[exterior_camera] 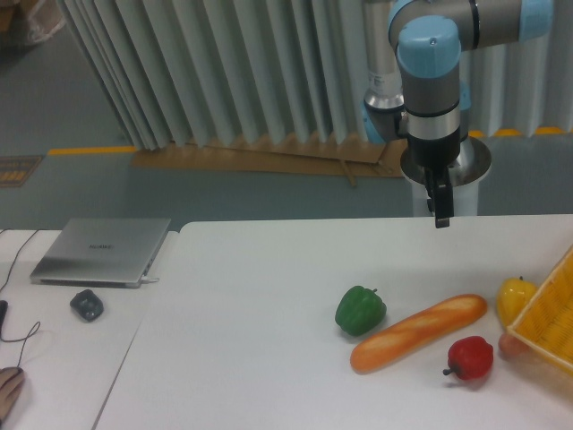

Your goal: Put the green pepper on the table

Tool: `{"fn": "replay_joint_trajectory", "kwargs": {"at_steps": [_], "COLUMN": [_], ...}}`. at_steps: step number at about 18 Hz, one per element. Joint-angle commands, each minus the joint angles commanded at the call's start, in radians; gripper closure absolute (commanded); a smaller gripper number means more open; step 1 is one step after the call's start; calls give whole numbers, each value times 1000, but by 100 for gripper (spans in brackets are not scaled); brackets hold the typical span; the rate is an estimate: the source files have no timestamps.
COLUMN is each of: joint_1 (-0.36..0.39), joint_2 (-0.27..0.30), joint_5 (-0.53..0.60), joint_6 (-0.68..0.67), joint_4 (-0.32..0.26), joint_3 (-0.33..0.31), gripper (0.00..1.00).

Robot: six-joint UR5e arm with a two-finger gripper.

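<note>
Now the green pepper (360, 310) sits on the table (251, 340) toward its right edge, touching the baguette's (419, 331) left end; the red pepper (470, 357) lies just beyond; the end effector (439, 218) hangs over the far edge, empty, fingers drawn narrow.

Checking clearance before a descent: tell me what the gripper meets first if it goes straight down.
Probably bare table near its far edge; the gripper looks well behind the green pepper, though depth is uncertain.
</note>
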Motion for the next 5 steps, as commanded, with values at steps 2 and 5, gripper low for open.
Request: {"fn": "replay_joint_trajectory", "kwargs": {"at_steps": [2,5], "joint_1": [0,0], "joint_2": [0,-2], "joint_5": [-2,-2], "joint_6": [0,3], "joint_4": [0,0], "joint_3": [0,-2], "gripper": [0,0]}}
